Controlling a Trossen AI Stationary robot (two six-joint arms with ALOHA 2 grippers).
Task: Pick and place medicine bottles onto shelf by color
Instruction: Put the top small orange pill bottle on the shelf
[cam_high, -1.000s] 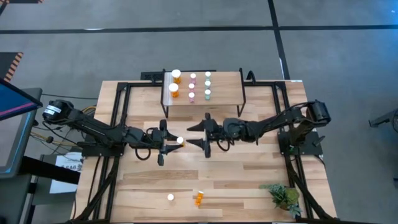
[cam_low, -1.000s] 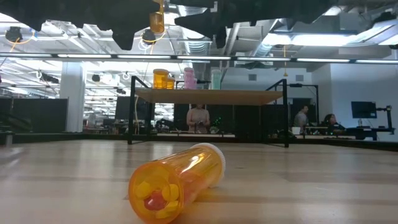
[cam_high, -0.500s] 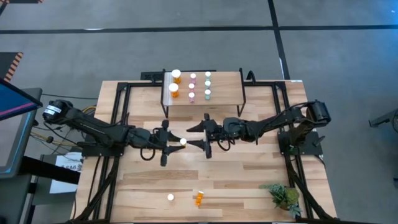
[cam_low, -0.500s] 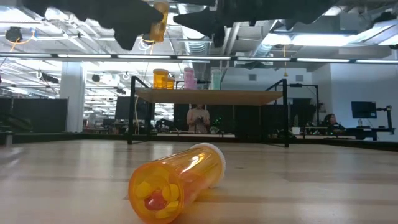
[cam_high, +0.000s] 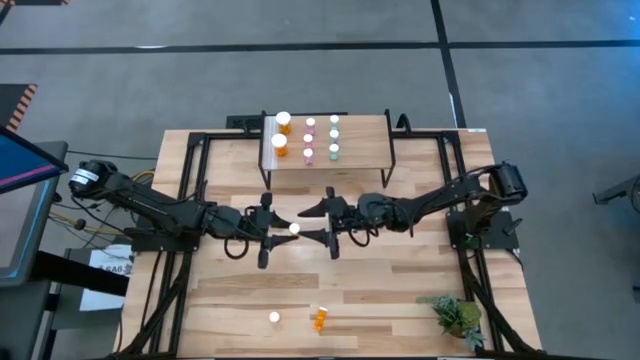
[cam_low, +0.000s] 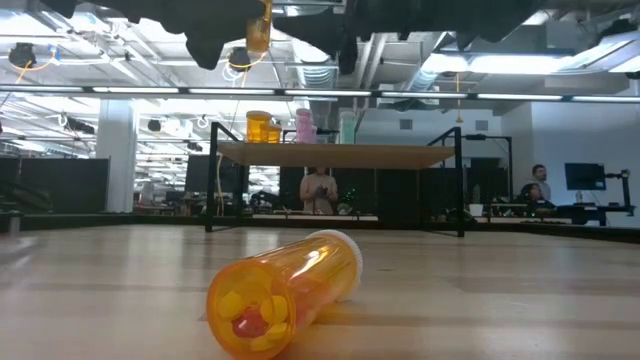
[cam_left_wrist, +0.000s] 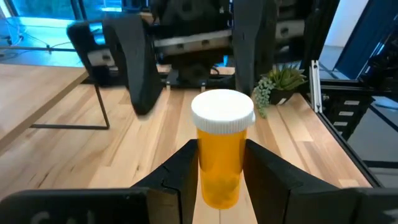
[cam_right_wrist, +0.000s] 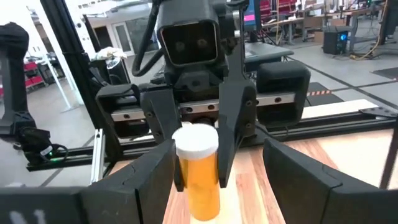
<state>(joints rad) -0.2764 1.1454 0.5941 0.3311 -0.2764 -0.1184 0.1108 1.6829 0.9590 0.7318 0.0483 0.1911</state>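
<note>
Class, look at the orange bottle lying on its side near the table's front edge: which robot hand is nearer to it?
Roughly equal. The left hand, holding an orange bottle, and the open right hand both hover mid-table, beyond the lying bottle.

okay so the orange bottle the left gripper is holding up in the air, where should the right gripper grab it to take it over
Probably by the white cap of the orange bottle. The left gripper clamps the upper body from both sides, so the cap and the bottom are free. The open right gripper faces it across the table; it should come straight in with its fingers spread level like the left fingers.
</note>
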